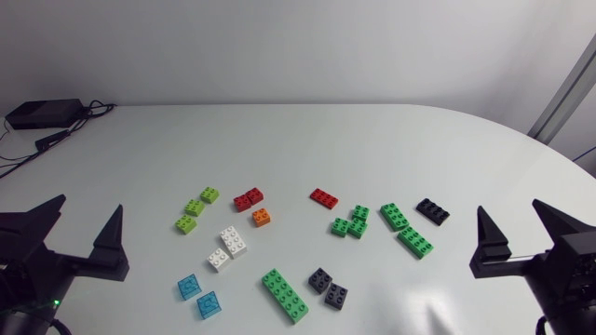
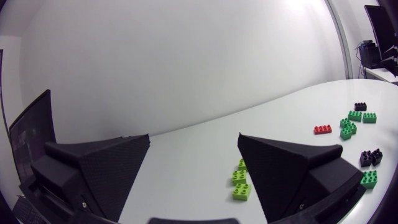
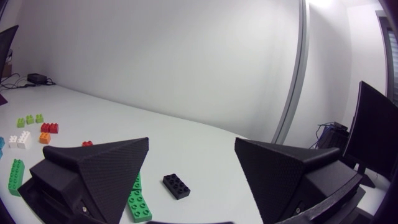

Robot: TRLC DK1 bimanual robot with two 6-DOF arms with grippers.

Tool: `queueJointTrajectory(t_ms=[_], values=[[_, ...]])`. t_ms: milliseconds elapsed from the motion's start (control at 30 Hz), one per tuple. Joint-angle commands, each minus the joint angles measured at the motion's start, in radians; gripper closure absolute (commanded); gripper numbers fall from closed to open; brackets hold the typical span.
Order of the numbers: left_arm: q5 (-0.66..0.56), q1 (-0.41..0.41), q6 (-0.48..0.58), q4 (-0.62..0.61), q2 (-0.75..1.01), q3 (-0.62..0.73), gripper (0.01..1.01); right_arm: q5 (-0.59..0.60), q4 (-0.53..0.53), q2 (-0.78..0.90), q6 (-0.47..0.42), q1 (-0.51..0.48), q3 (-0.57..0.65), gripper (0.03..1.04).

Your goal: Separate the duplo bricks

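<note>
The matte black left gripper (image 1: 91, 202) is sitting at the left edge of the white surface (image 1: 307, 140). Its broad wedge-shaped fingers (image 1: 112, 244) are standing wide apart and gripping nothing, and in the left wrist view the lime-green bricks are showing between them.

The plastic duplo bricks are lying loose in the middle, well apart from both grippers. Three lime-green bricks (image 1: 194, 208) are lying in a slanted row. Nearer the camera, two translucent blue square bricks (image 1: 189, 285) are sitting side by side. Two white bricks (image 1: 233, 240) are touching at a corner. Beyond them a red brick pair (image 1: 248, 198) is lying just beside a small orange brick (image 1: 262, 218).

A long green brick (image 1: 285, 295) is lying next to two dark grey bricks (image 1: 336, 296). Farther right, a flat red brick (image 1: 323, 196) is lying alone, near a green brick cluster (image 1: 349, 224). Two longer green bricks (image 1: 395, 216) are lying beside a black brick (image 1: 432, 210).

At the right edge, the matte black right gripper (image 1: 508, 205) is also standing wide open and holding nothing. In the right wrist view the black brick is lying on the surface ahead of it.
</note>
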Motion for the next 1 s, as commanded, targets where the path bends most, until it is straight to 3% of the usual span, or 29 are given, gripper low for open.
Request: queueJointTrajectory(t_ms=[0,300,967], values=[[0.027,0.035,-0.014,-0.009,-0.014,-0.017,0.043,-0.003,-0.011,-0.009,0.074,-0.018,-0.04,0.07],[0.032,0.084,-0.166,-0.009,-0.016,-0.017,0.043,-0.003,-0.011,-0.009,0.078,-0.025,-0.04,0.07],[0.032,0.082,-0.206,0.002,-0.016,-0.02,0.043,-0.003,-0.011,-0.009,0.152,-0.022,-0.04,0.07]])
